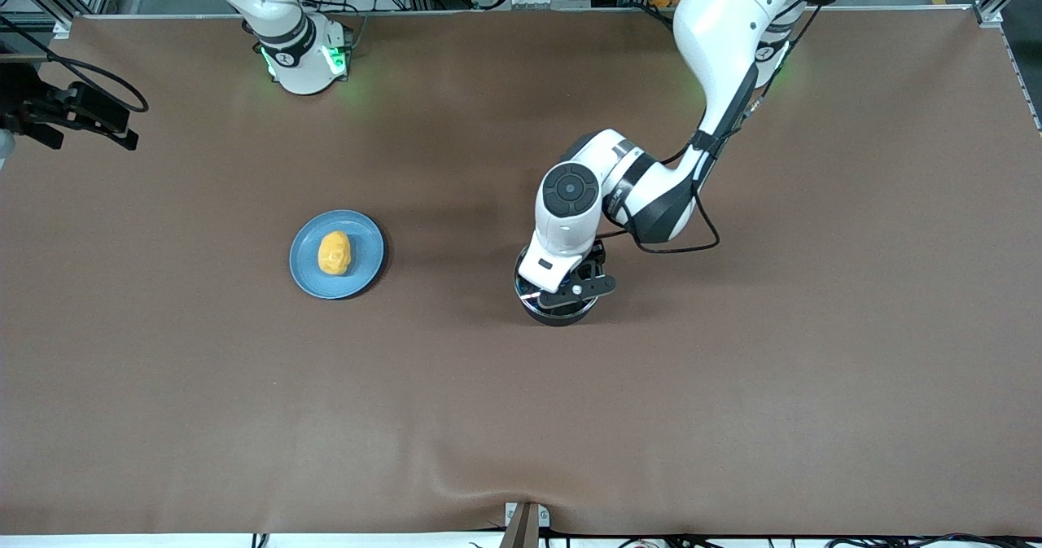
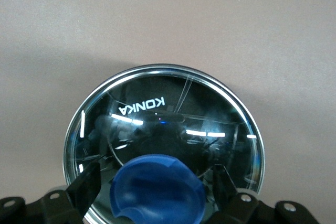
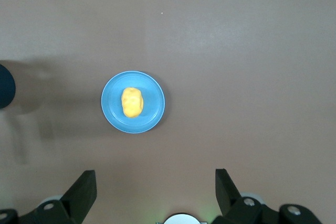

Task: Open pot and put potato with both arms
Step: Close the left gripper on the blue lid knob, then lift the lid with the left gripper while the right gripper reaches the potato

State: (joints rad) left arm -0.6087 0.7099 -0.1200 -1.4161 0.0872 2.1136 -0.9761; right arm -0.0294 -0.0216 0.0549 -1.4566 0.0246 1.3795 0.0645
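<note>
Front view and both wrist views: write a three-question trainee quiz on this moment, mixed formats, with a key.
1. True or false: the glass lid is on the pot.
2. Multiple choice: the potato lies (A) in the pot, (B) on the blue plate, (C) bare on the table.
3. Fill in: the left end effector has its open fingers on either side of the lid's blue ____.

Key
1. True; the lid covers the pot.
2. B; the plate sits toward the right arm's end of the table, with the open right end effector high above it.
3. knob.
</note>
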